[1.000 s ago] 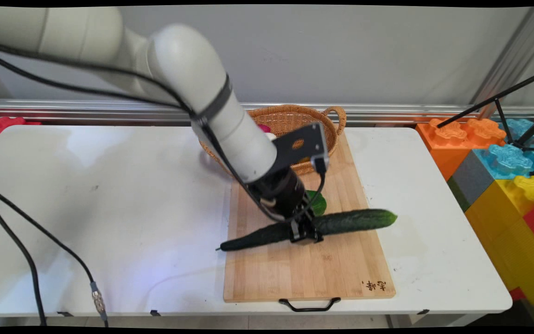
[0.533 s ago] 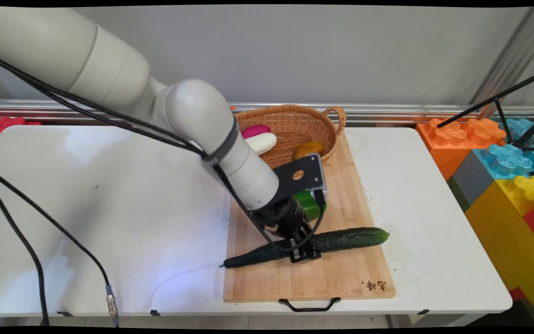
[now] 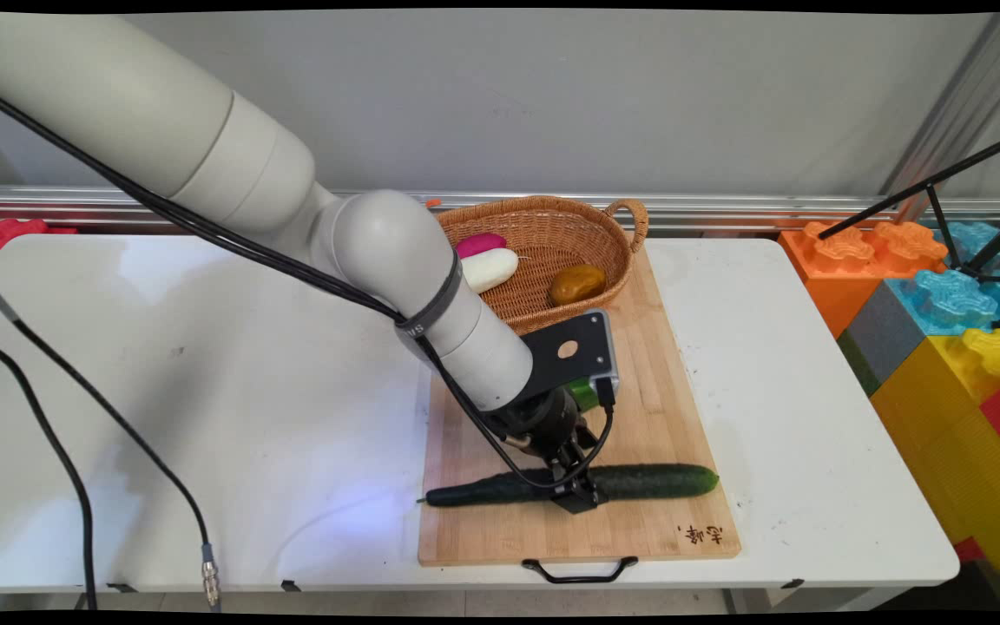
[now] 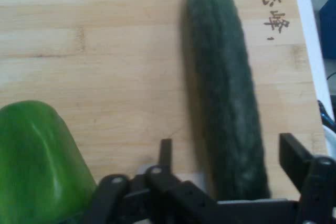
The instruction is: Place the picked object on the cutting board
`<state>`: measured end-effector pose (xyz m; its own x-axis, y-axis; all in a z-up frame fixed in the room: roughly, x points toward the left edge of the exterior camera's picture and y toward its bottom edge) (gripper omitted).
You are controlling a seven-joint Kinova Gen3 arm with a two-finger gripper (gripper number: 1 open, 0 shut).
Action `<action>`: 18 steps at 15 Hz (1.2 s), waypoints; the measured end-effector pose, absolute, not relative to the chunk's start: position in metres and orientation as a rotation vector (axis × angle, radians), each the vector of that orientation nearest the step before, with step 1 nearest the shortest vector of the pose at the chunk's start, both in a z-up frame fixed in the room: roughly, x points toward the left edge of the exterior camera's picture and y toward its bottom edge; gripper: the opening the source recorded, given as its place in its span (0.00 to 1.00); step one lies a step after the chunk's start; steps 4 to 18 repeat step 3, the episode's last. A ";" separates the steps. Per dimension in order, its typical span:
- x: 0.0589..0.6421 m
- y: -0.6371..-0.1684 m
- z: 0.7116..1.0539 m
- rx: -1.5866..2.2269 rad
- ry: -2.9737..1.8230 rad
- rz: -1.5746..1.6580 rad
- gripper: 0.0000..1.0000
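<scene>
White table (image 3: 205,347) against a plain grey wall (image 3: 552,104), a metal rail along its far edge; big coloured toy blocks (image 3: 943,330) stacked off to the right. One wooden cutting board (image 3: 500,529) with one wicker basket (image 3: 552,226) at its far end, holding three pieces: pink (image 3: 481,244), white (image 3: 491,267), brown (image 3: 577,283). One cucumber (image 3: 656,480) flat across the board's near part. One green pepper (image 4: 37,161) just beside. Gripper (image 3: 578,499) down astride the cucumber's middle, fingers (image 4: 165,153) apart on either side, not clamped.
</scene>
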<state>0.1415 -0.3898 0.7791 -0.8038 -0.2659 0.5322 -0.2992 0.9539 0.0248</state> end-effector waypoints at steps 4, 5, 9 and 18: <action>0.142 -0.392 0.772 0.397 -2.559 0.089 1.00; 0.142 -0.392 0.772 0.397 -2.559 0.089 1.00; 0.142 -0.392 0.772 0.397 -2.559 0.089 1.00; 0.142 -0.392 0.772 0.397 -2.559 0.089 1.00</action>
